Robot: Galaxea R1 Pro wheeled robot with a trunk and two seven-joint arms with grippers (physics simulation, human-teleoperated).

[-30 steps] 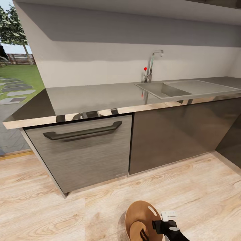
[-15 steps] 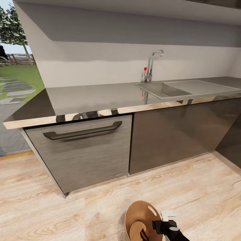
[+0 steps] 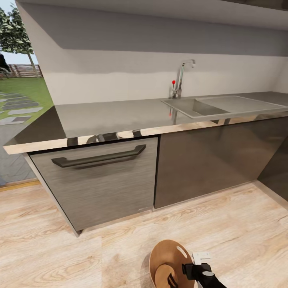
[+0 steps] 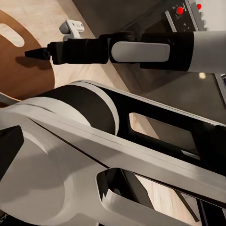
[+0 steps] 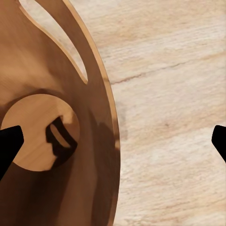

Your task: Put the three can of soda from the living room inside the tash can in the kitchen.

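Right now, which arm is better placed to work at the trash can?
Right. The right gripper hangs at the trash can rim, and its wrist view looks down into the bin past spread fingertips with nothing between them. The left wrist view faces the robot's own body.

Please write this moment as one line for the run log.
place: kitchen, facing cabinets and sink | tash can: on floor, no can visible inside | right gripper: open, fingers wide, above bin rim | left gripper: unclear

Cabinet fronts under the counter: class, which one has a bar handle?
The left front, under the bare counter. A dark handle crosses it; the front below the sink has none.
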